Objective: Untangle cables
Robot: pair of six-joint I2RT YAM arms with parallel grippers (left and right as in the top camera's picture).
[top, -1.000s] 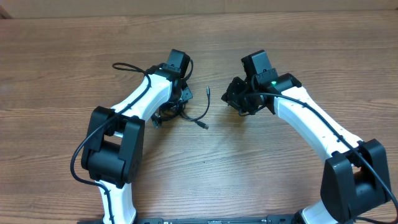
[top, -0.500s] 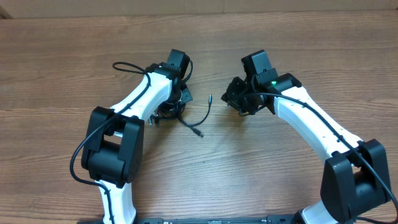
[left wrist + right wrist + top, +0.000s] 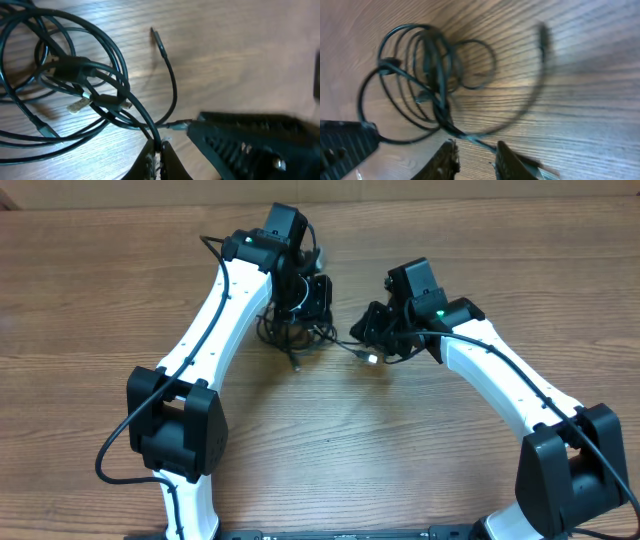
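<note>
While the thin black flexible cables (image 3: 288,332) are hanging as one knotted bundle from the left gripper above the brown wood-grain table (image 3: 120,270), the untangling is looking barely begun. In the left wrist view several loops are crossing one another ahead of and to the left of the left gripper (image 3: 158,148), with a dark connector block (image 3: 72,67) and a pale plug end (image 3: 77,105) buried among them. More than one end is hanging free; a slim black plug (image 3: 156,36) is curving away well ahead of those fingers, apart from the coil.

The left gripper is pinching a single strand, its fingers closed almost together around it right at the tips. From that pinch a short run of cord is stretching across to the right gripper (image 3: 475,160), which is sitting near, just to the right of the left fingers. The right fingers (image 3: 449,161) are standing partly apart, and the strand is passing just ahead of their tips. That view is blurred, so the cord is probably not clamped there.

Judging from this, no cord is separated yet. Each one is waiting to be drawn out of the loops and laid on its own, and the crossings around the connector block are looking like the stubborn part.
</note>
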